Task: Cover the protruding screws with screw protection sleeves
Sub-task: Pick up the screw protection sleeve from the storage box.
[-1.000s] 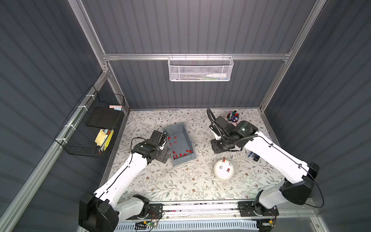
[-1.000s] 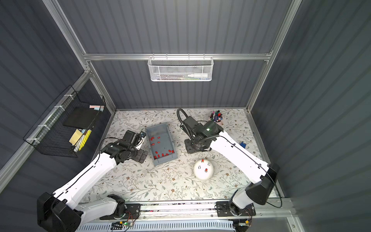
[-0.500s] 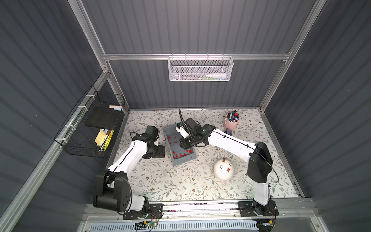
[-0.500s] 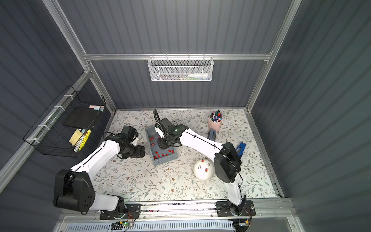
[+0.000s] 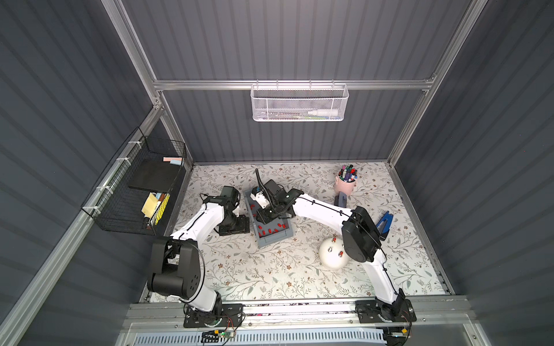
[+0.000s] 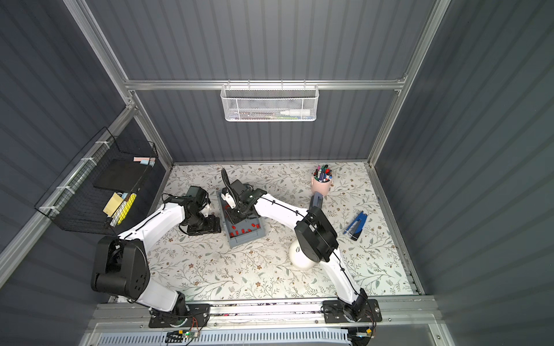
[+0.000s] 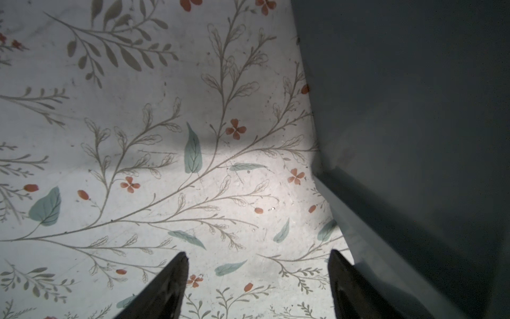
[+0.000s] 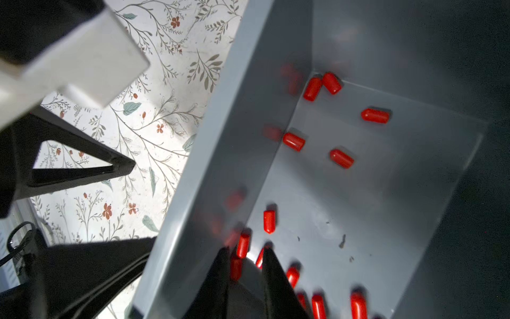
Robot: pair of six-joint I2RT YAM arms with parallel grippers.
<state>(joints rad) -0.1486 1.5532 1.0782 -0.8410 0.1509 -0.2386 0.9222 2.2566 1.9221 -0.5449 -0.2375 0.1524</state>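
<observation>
Sleeves are my quarry, so both my arms reach to one patch of the table. The bin sits mid-table, its floor scattered with them, red and loose. The dome stands well apart from it, nearer my right base, with its screws facing up where a cap can go on from above. Some look red-tipped, though they are too small to be sure. My left pincer hangs low just beside the bin's outer wall, jaws wide apart with only table between them. I judge it is placed there to stop the bin sliding. My right pincer is down inside the bin, jaws narrow, with a sleeve at the gap. Whether it is pinched I cannot tell. The step in hand, I judge, is picking one.
</observation>
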